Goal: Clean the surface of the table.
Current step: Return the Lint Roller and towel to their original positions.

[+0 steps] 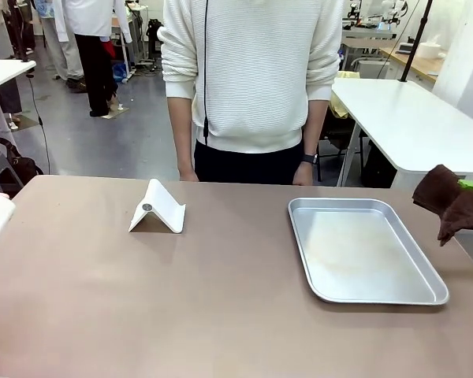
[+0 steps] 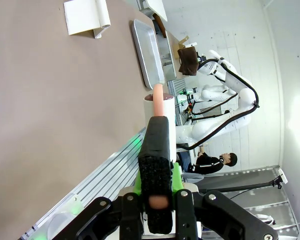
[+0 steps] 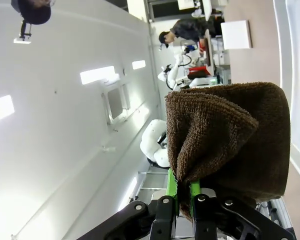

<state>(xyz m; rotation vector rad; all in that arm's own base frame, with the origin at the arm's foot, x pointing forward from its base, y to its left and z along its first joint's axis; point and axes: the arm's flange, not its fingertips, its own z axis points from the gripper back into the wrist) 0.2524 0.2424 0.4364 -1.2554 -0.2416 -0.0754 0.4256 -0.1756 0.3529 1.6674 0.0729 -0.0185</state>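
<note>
Matte taupe surface (image 1: 142, 307) spans the foreground, bearing a rectangular metal tray (image 1: 378, 301). Right pincer (image 3: 181, 192) is clamped on a nubby brown cloth (image 3: 225, 135); left pincer (image 2: 157, 195) grips the rough black handle of a white device.

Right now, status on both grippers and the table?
Left gripper shut on black handle of white device. Right gripper shut on brown cloth. Table carries tray and white stand.

I see a brown terry cloth (image 3: 225, 140) bunched between the right fingers (image 3: 171, 192), spilling out past their tips. Between the left fingers (image 2: 176, 177) sits the black handle of a white device, pink at its far end. Well ahead of those fingers I make out a metal tray (image 2: 146, 50) and, left of it in the wrist view, a white folded stand (image 2: 85, 17).
</note>
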